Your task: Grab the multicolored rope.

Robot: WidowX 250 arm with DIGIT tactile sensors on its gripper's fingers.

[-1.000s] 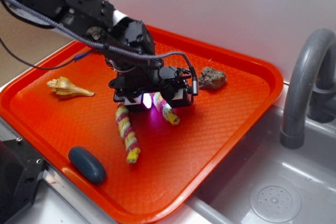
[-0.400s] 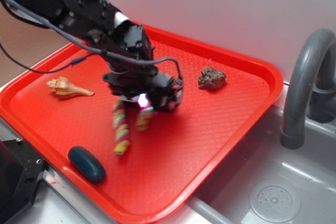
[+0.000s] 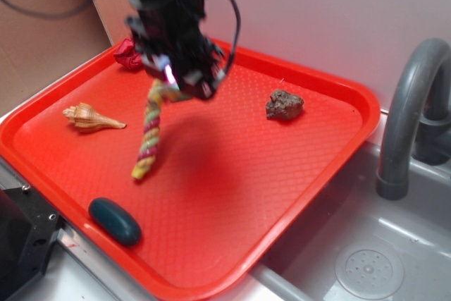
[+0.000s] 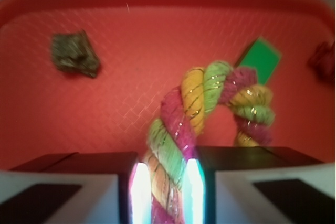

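The multicolored rope (image 3: 149, 132), twisted from yellow, pink and pale green strands, hangs from my gripper (image 3: 173, 79) above the orange tray (image 3: 232, 195); whether its lower yellow end touches the tray I cannot tell. My gripper is shut on the rope's upper part. In the wrist view the rope (image 4: 181, 129) is pinched between the two lit pads of my gripper (image 4: 166, 184) and arches up and to the right. The tan seashell (image 3: 90, 118) lies on the tray to the left of the rope.
A brown rock (image 3: 284, 104) lies at the tray's back right. A dark blue oval (image 3: 115, 221) lies near the front edge. A red item (image 3: 127, 53) sits at the back left corner. A green block (image 4: 259, 60) shows in the wrist view. A sink and grey faucet (image 3: 412, 103) stand right.
My gripper has risen with the rope in it. The rope has lifted off the tray, still bent over in a hook.
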